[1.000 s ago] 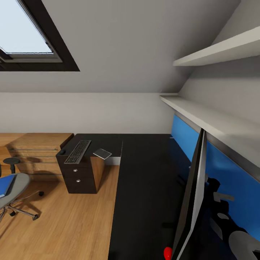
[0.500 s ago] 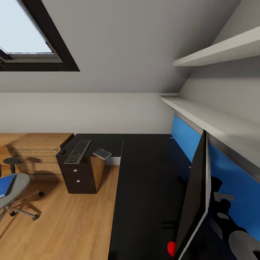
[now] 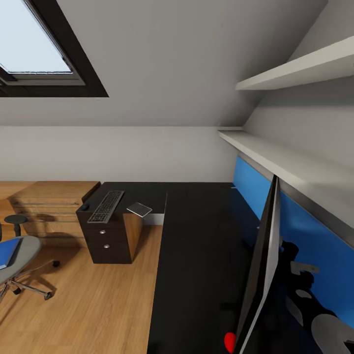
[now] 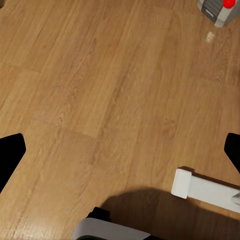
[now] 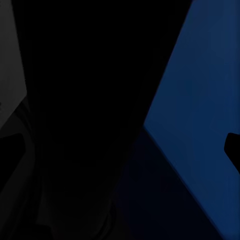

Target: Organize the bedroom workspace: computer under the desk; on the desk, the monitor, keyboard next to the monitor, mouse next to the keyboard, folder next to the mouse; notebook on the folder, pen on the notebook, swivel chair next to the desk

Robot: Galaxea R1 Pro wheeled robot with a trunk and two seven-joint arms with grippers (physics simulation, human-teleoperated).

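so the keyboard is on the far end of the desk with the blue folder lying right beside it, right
Not quite. The keyboard does lie on the far end of the desk, but the flat thing beside it is the dark grey notebook. The blue folder is on the swivel chair, as the head view shows.

Right, looking at my own gear now. My right arm [image 3: 307,290] is mostly matte black, chunky jointed segments with pale grey plates and a small grey disc set into them. Down at the near right corner it swells into a smooth, rounded light-grey shell [image 3: 335,334]. Over to my left hand [image 4: 121,155]: its fingertips [image 4: 11,159] are plain flat black, blunt wedges, no markings I can make out. Below it I see a white, square-ended bar [image 4: 202,188] and a rounded grey-white casing [image 4: 112,231] with a black part on top. My right hand [image 5: 120,150] shows a black fingertip [image 5: 233,150], same blunt shape.
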